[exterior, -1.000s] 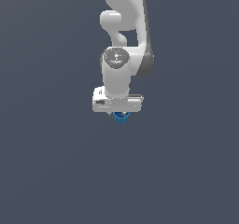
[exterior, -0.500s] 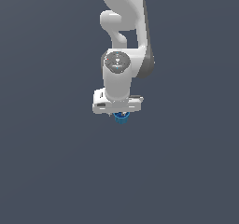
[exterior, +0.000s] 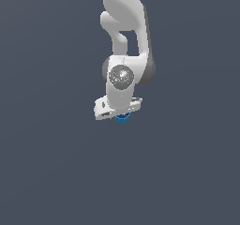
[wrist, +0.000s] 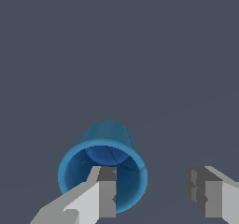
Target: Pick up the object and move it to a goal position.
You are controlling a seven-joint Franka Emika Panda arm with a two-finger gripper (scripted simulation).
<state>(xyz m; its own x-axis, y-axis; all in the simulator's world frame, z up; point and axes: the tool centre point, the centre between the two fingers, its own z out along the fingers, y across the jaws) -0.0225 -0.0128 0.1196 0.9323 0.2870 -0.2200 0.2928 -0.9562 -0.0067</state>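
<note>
While the gripper (wrist: 154, 192) is standing wide apart, one finger (wrist: 103, 190) is dipping inside the blue cup (wrist: 103, 157); nothing is being clamped.

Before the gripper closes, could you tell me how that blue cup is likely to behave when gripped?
The blue cup is open-rimmed and hollow, so probably light. One finger overlaps its rim, so closing may tip it. Its round wall could roll if knocked over.

This is a made-up computer world, not a real room. Everything around the white robot arm (exterior: 124, 41) is flat dark grey, and the shapes look smooth and blocky.
</note>
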